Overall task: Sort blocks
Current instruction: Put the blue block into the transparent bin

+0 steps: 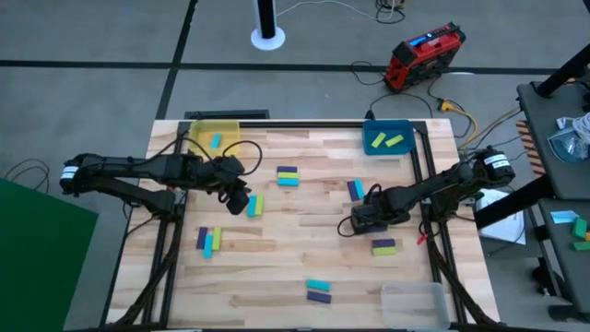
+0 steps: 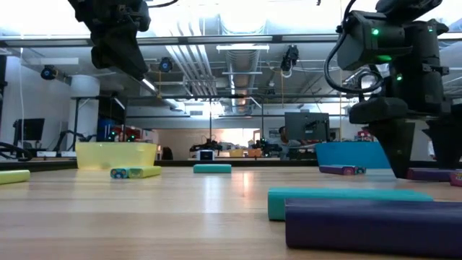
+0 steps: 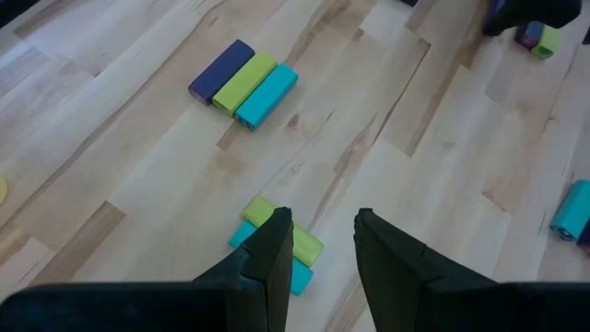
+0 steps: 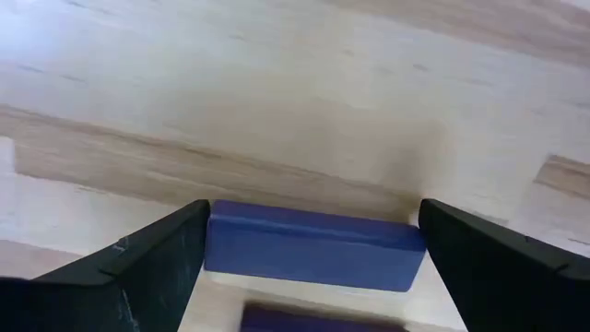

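My right gripper (image 1: 359, 219) is down at the table on the right side, shut on a purple block (image 4: 313, 247) that the high view hides under it. My left gripper (image 1: 241, 201) hangs open above the table's left middle with nothing between its fingers (image 3: 277, 249). It is beside a yellow-green and cyan pair of blocks (image 1: 254, 205) lying flat on the wood. Other small groups of blocks lie flat at the far middle (image 1: 288, 175), left (image 1: 209, 240), right (image 1: 383, 246), near edge (image 1: 318, 290) and just beyond my right gripper (image 1: 355, 190). My right gripper pinches the purple block between its two fingers, one on each short end (image 4: 214, 249), so the block lies crosswise between them. The fingers come from above, slanting down. The block sits level; whether it rests on the wood or is just clear of it I cannot tell.
A yellow tray (image 1: 198, 129) with a cyan block stands at the far left corner. A blue tray (image 1: 371, 129) with yellow-green blocks stands at the far right. A clear tray (image 1: 413, 300) sits at the near right corner. Bare wood lies in the table's middle.
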Controlling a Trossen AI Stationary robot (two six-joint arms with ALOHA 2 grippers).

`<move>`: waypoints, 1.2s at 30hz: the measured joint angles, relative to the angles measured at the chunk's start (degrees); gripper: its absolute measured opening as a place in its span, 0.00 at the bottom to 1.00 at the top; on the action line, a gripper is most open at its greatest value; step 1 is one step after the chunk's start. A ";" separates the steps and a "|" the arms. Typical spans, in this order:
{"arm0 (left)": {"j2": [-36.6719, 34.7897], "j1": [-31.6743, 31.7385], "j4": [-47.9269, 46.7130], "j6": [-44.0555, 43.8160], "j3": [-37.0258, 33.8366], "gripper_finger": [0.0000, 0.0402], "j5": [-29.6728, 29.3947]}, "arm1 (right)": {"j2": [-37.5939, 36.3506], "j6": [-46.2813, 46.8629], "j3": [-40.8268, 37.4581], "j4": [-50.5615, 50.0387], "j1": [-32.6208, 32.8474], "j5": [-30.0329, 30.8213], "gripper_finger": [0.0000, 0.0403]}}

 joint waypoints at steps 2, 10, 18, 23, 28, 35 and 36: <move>0.00 -0.01 0.02 0.00 0.00 0.24 0.00 | 0.00 0.75 0.00 -0.06 0.02 -0.21 0.94; 0.00 -0.01 0.02 0.00 0.00 0.24 0.00 | 3.06 1.22 -0.69 1.12 0.04 -0.27 0.94; 0.00 -0.01 0.00 -0.15 0.00 0.24 0.00 | 8.22 -0.75 -0.87 2.54 0.11 0.95 0.94; 0.00 -0.01 -0.04 -0.15 0.00 0.24 0.00 | 5.69 -0.66 -1.03 2.12 0.09 1.49 0.94; 0.00 0.01 -0.11 -0.07 0.00 0.24 -0.06 | 0.89 0.60 -1.07 0.81 0.09 1.91 0.94; 0.00 0.01 -0.17 0.00 0.00 0.24 -0.72 | -3.44 2.34 -1.25 -0.73 0.02 3.03 0.94; 0.00 0.01 -0.17 0.00 0.00 0.24 -0.74 | -3.85 2.41 -1.25 -1.08 0.00 2.52 0.94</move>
